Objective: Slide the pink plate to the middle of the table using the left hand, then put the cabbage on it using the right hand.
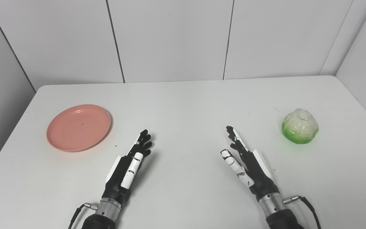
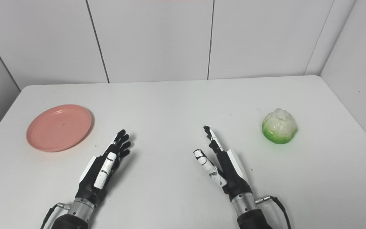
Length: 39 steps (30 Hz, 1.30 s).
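Sitting flat on the left side of the white table [image 1: 183,101] is the pink plate [image 1: 78,127], round, shallow and bare, with a tiny dark speck near its middle, and it lies well away from the table's centre. Over on the far right, well apart from the plate, the cabbage [image 1: 300,126] rests on the tabletop, pale white on top and bright green around its lower half, nothing touching it. Between the two, nearer the front edge, both hands are low over the table. The left hand [image 1: 131,165] comes in from the bottom left, fingers stretched forward and close together, thumb lying alongside, holding nothing; it sits near the plate's lower right rim but clear of it. The right hand [image 1: 245,162] comes in from the bottom right, fingers extended and pointing up the table, thumb spread out to the side, also holding nothing, and it is well short of the cabbage. Black and white shells cover both hands, with metal wrists and a dark cable [image 1: 308,206] looping off each wrist. Behind the table stand plain white wall panels [image 1: 170,38] with thin dark seams.
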Available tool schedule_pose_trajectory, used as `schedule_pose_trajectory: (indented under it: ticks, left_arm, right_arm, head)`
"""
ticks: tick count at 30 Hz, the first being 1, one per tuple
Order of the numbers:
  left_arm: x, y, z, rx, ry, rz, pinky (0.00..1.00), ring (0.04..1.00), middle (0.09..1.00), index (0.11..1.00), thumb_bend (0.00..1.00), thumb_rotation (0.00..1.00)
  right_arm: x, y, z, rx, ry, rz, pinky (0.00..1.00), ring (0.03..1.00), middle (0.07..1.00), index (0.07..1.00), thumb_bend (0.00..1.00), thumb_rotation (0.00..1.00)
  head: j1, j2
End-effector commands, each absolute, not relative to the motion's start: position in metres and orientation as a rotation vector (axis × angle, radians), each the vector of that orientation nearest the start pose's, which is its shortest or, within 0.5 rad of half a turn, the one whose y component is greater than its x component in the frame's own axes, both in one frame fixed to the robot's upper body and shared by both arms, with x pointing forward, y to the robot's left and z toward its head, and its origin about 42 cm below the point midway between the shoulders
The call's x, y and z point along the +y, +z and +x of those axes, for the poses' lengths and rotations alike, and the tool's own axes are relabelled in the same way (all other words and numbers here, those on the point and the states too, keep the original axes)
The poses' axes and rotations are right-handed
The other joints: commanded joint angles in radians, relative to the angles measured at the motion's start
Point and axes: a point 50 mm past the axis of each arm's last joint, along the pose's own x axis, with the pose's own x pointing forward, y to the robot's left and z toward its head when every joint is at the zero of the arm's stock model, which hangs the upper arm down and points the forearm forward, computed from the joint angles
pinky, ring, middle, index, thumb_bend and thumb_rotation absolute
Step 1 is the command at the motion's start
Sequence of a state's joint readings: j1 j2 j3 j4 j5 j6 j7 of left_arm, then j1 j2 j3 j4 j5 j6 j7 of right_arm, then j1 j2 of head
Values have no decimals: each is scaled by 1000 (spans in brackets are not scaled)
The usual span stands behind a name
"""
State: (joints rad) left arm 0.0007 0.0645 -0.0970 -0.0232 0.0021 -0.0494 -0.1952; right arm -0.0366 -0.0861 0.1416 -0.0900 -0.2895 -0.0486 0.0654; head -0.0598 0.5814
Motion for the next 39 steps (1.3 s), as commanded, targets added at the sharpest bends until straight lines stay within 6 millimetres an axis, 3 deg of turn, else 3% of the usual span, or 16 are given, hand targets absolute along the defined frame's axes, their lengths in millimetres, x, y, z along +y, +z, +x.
schedule_pose_trajectory:
  ticks: [1, 20, 27, 29, 39]
  left_arm:
    - [195, 77, 263, 39, -291, 55, 945, 959, 980, 986, 526, 989]
    - [194, 77, 263, 41, -293, 51, 944, 957, 978, 982, 528, 986]
    - [188, 75, 263, 42, -303, 62, 944, 958, 979, 983, 547, 989]
    - [182, 74, 263, 46, -304, 63, 947, 957, 979, 983, 531, 991]
    - [159, 65, 265, 40, -299, 86, 930, 954, 977, 975, 476, 1000]
  right_arm:
    - [-187, 142, 294, -237, 198, -355, 925, 966, 977, 977, 336, 1000]
    - [-187, 138, 292, -221, 200, -349, 931, 967, 974, 974, 326, 1000]
    - [-194, 132, 291, -213, 206, -368, 923, 962, 969, 972, 327, 1000]
    - [-199, 128, 291, -210, 207, -369, 917, 957, 966, 967, 319, 1000]
    - [-216, 110, 292, -205, 205, -348, 893, 947, 958, 956, 378, 1000]
  head:
    - [0, 1]
    - [6, 2]
    - [88, -18]
    - [162, -43]
    - [287, -103]
